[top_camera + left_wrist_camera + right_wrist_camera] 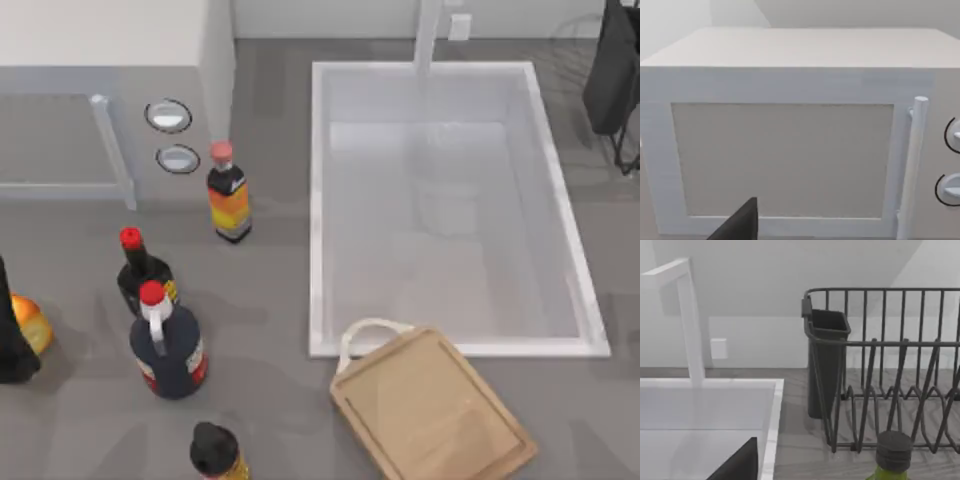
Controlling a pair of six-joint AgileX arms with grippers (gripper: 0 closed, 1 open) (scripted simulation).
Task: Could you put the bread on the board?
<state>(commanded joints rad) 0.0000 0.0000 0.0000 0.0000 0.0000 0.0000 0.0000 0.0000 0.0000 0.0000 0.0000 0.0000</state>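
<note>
A grey countertop seen from above. Nearest, at the front edge, lies the board, light tan wood with rounded corners, turned at an angle, its whitish loop handle touching the front rim of the sink. Nothing rests on the board.

Left of the board, by the front edge, stands a black-capped bottle. Just behind it are a dark blue bottle with a red cap and a dark bottle with a red cap, close together.

At the left edge, the bread shows as a golden-yellow and orange lump, partly hidden by a dark upright shape just beside it. I take that shape for the left arm, reaching in low at the left edge; whether its gripper is open or closed I cannot tell.

Farther back stands an orange-labelled bottle, then the white microwave in the back left corner, which the left wrist view faces squarely.

The dark dish rack sits at the back right corner. The right wrist view shows that rack, the white tap and a green bottle's dark cap.
</note>
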